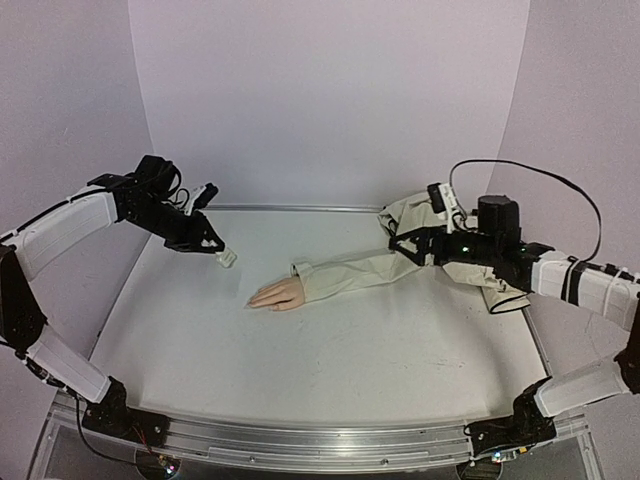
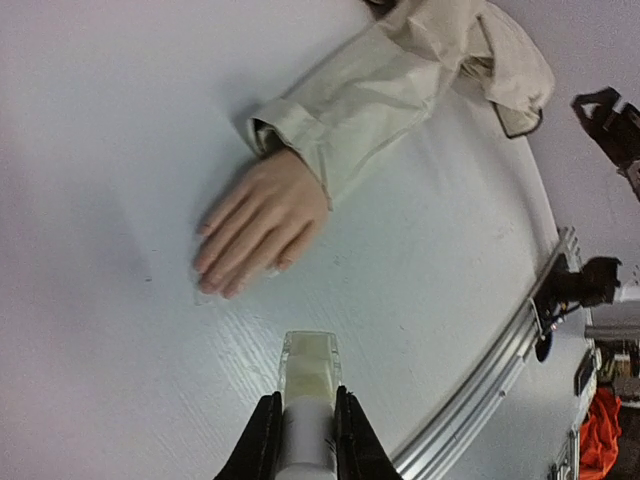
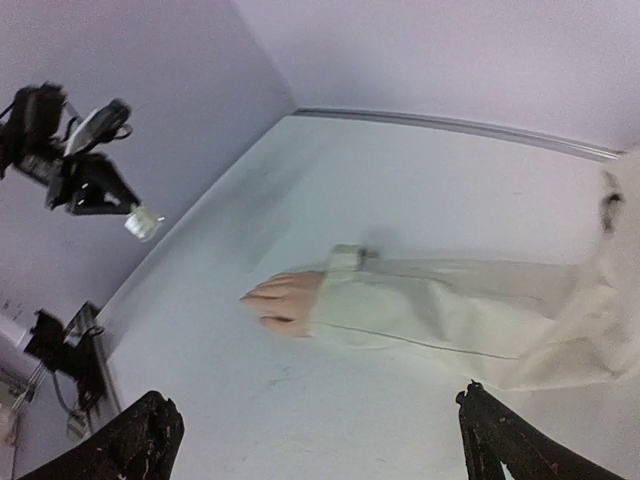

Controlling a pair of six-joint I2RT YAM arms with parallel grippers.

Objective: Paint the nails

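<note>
A peach fake hand (image 1: pixel 277 295) lies flat on the white table, fingers pointing left, coming out of a beige sleeve (image 1: pixel 370 272). Its nails (image 2: pixel 208 284) sit at the fingertips and are too small to make out in detail. My left gripper (image 1: pixel 222 250) hovers up and left of the hand, shut on a small white bottle (image 2: pixel 308 385) whose clear end sticks out past the fingers (image 2: pixel 262 440). The right gripper (image 3: pixel 315 400) hangs wide open above the sleeve (image 3: pixel 440 310), holding nothing, with the hand (image 3: pixel 285 300) ahead of it.
The rest of the beige garment is bunched up at the back right (image 1: pixel 420 215), under the right arm. A metal rail (image 1: pixel 320 440) runs along the table's near edge. Lilac walls close in the back and both sides.
</note>
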